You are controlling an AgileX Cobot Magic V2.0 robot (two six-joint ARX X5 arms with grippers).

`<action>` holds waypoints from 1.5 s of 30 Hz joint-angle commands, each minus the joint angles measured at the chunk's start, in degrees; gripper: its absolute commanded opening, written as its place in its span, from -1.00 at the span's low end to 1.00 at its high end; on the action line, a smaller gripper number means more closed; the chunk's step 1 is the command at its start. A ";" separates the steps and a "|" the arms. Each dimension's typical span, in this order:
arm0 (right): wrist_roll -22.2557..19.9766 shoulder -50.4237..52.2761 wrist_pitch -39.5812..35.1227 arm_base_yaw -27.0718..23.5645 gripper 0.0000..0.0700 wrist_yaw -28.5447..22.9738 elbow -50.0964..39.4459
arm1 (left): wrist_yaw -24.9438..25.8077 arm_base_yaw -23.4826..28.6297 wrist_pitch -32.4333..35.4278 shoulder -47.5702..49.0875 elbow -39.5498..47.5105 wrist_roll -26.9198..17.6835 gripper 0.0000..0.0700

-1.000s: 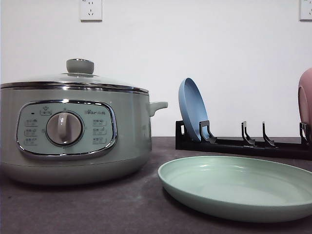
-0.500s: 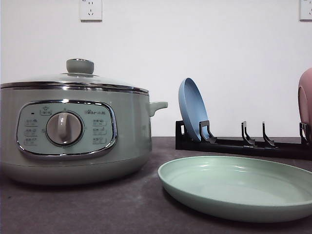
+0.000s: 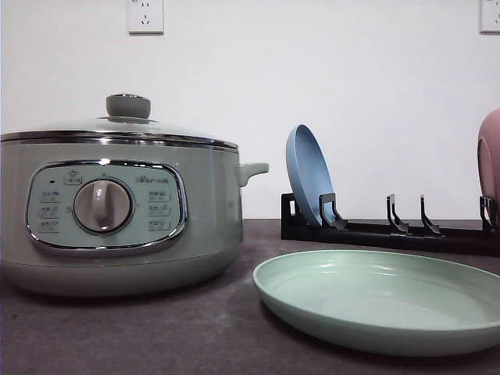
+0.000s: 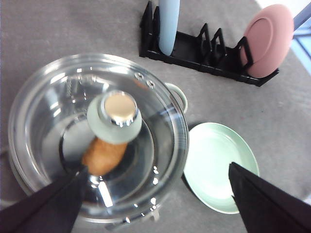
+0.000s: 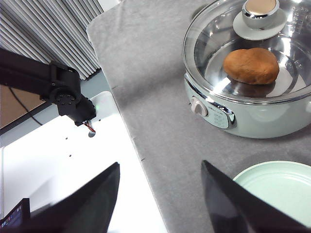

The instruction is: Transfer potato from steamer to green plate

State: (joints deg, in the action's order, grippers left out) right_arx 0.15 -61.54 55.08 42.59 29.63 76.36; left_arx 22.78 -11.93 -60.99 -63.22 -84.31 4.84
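Note:
The sage-green steamer (image 3: 117,211) stands at the left of the table with its glass lid (image 4: 97,141) on. Through the lid the orange-brown potato (image 5: 251,66) lies on the steamer's floor; the knob (image 4: 115,116) partly covers the potato (image 4: 102,155) from above. The empty green plate (image 3: 383,301) lies flat to the right of the steamer. My left gripper (image 4: 155,204) hovers open high above the lid and plate. My right gripper (image 5: 160,204) is open above the table's near edge, apart from the steamer (image 5: 252,92) and plate (image 5: 277,189).
A black dish rack (image 3: 391,226) stands at the back right, holding an upright blue plate (image 3: 308,183) and a pink plate (image 3: 490,164). The grey table surface (image 5: 146,97) ends at an edge beside a white floor area. A black stand arm (image 5: 43,82) is off the table.

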 commanded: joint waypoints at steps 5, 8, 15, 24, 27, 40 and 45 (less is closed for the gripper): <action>-1.81 -0.57 1.04 0.33 -0.06 -0.08 0.98 | -7.80 -4.65 -6.48 -12.97 -12.83 -3.29 0.69; -2.16 -0.57 1.74 0.33 -0.06 -0.09 0.98 | -11.31 -6.89 -8.90 -18.91 -17.38 -4.13 0.69; -2.32 -0.57 2.24 0.33 -0.06 -0.09 0.98 | -17.20 -10.44 -11.69 -29.94 -23.53 -5.28 0.69; -2.32 -0.57 2.24 0.33 -0.06 -0.09 0.98 | -19.91 -11.80 -11.74 -37.39 -24.44 -5.61 0.69; -2.32 -0.57 2.27 0.33 -0.06 -0.09 0.98 | -19.98 -11.84 -11.68 -38.69 -24.44 -5.70 0.69; -2.32 -0.57 2.41 0.33 -0.06 -0.10 0.98 | -20.06 -11.84 -11.44 -41.09 -24.44 -5.70 0.59; -2.32 -0.57 2.41 0.33 -0.06 -0.11 0.98 | -20.06 -11.84 -12.07 -41.09 -24.44 -5.70 0.43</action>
State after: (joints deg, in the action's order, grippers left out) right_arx -1.62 -61.54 57.67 42.59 29.56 76.36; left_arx 2.90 -23.44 -73.17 -103.13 -106.80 -0.54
